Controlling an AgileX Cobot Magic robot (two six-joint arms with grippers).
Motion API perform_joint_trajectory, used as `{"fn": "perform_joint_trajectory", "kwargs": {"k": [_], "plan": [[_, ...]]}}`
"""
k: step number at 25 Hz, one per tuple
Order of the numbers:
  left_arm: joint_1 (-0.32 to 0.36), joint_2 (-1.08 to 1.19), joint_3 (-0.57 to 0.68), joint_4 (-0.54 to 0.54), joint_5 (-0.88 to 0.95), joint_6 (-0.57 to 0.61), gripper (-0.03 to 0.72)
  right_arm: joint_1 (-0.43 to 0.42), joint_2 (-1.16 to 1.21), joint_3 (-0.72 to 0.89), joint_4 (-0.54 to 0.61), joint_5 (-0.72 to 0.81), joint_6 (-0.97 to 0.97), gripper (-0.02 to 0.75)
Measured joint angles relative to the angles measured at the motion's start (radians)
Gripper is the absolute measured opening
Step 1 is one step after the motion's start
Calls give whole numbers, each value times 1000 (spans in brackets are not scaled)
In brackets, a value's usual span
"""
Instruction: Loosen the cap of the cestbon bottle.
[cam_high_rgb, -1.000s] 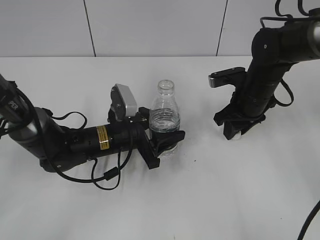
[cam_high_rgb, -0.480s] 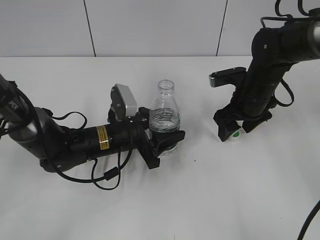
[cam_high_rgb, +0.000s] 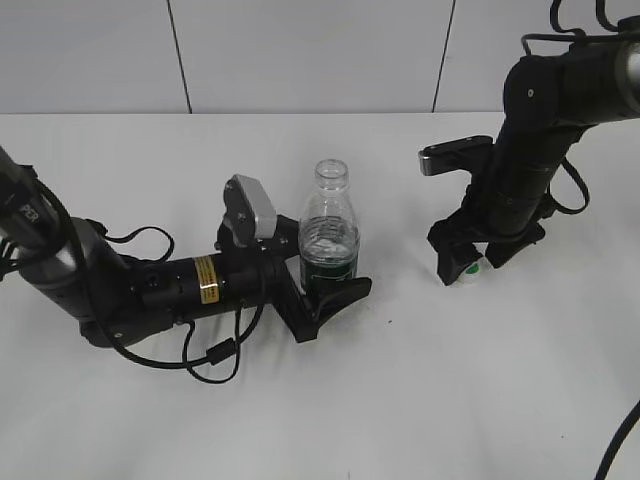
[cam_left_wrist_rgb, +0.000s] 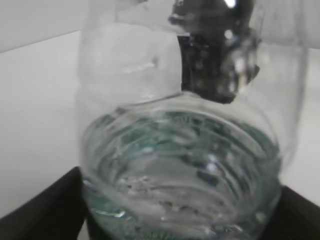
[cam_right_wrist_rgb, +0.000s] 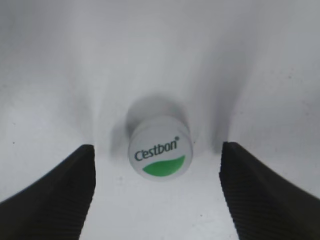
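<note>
The cap (cam_right_wrist_rgb: 159, 148) lay off the cestbon bottle (cam_high_rgb: 328, 243), alone on the white desk (cam_high_rgb: 420, 380), well to the bottle's right.
It sat flat, printed face up, directly under the right hand (cam_high_rgb: 480, 258), whose fingers (cam_right_wrist_rgb: 55, 185) stood wide apart on either side without touching it. The bottle stood upright, neck uncapped, partly filled with water. The left hand (cam_high_rgb: 325, 292) was spread open around its base; contact could not be judged.
</note>
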Motion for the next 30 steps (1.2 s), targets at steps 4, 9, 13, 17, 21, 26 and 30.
{"fn": "perform_joint_trajectory", "kwargs": {"k": [4,9,13,17,21,26,30], "plan": [[0,-12,0,0,1,-98,585,0,0,0,0,18,1,588],[0,-60,0,-1,1,-136,589,0,0,0,-1,23,1,588],[0,-106,0,0,0,-187,590,0,0,0,-2,24,1,588],[0,-151,0,3,0,-262,590,0,0,0,-2,25,1,588],[0,-216,0,5,0,-318,590,0,0,0,1,29,1,588],[0,-313,0,7,0,-395,590,0,0,0,9,53,1,588],[0,-404,1,4,8,-436,590,0,-7,0,22,87,1,588]]}}
